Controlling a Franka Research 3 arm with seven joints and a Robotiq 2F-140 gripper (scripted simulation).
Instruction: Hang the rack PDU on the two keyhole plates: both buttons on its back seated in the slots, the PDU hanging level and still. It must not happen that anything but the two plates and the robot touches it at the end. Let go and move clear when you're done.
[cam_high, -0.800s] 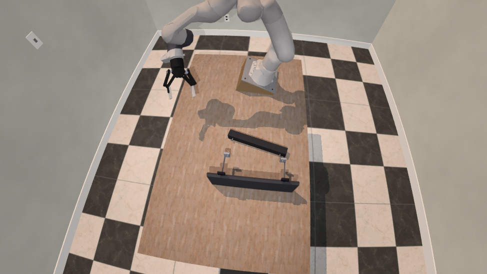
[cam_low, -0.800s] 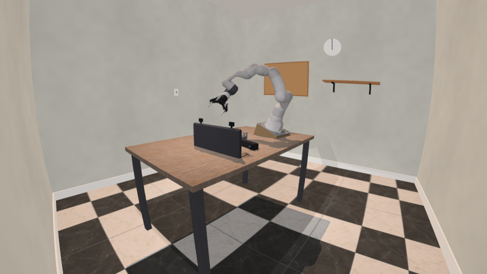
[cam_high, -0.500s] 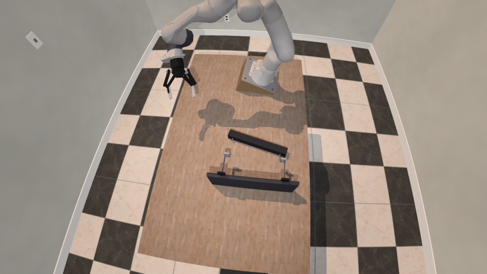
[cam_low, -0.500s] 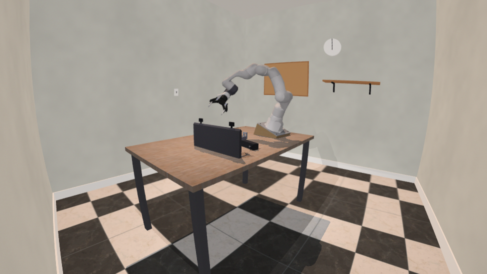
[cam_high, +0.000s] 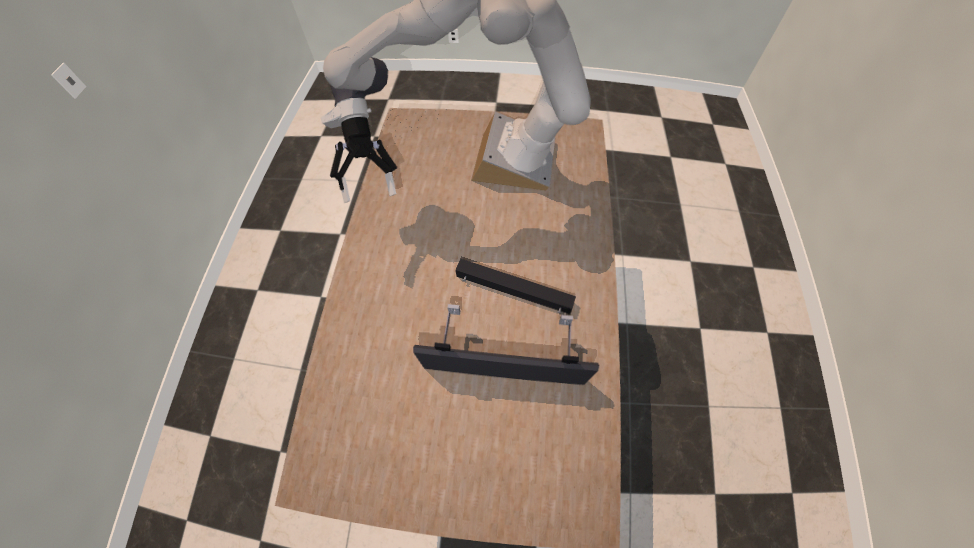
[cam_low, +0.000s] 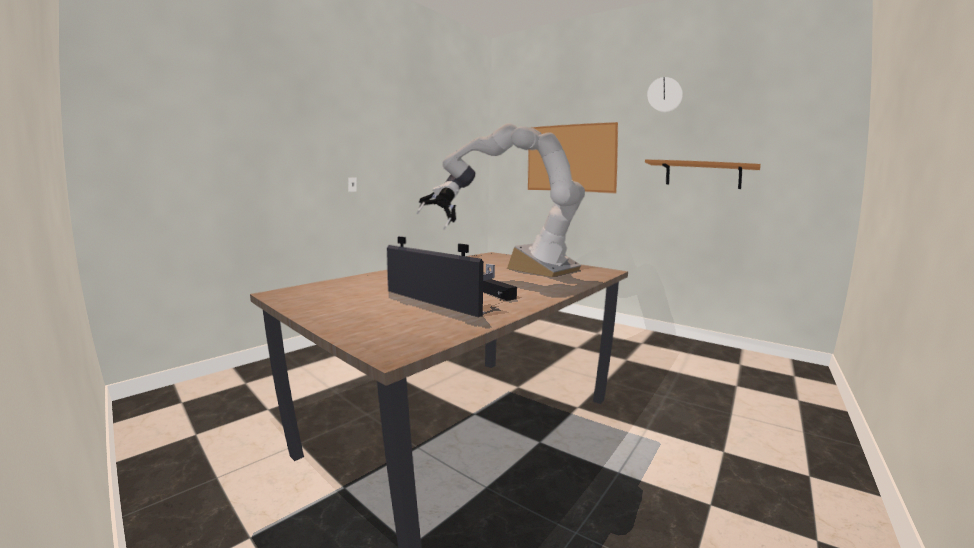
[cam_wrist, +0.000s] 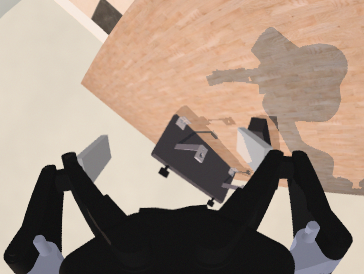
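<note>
The rack PDU (cam_high: 515, 284) is a long black bar. It lies flat on the wooden table, at a slant, just behind a dark upright panel (cam_high: 505, 364). Two small grey keyhole plates (cam_high: 454, 308) (cam_high: 565, 318) stand on the panel's far side, one near each end of the PDU. In the side view the PDU's end (cam_low: 500, 291) shows behind the panel (cam_low: 435, 279). My gripper (cam_high: 364, 182) is open and empty. It hangs high above the table's far left edge, well away from the PDU. The wrist view shows its spread fingers with the panel (cam_wrist: 193, 161) far below.
The arm's base (cam_high: 515, 153) sits on a wedge mount at the table's far end. The table edge and checkered floor lie directly beneath the gripper. A wall shelf (cam_low: 701, 165) and cork board (cam_low: 578, 156) hang on the back wall.
</note>
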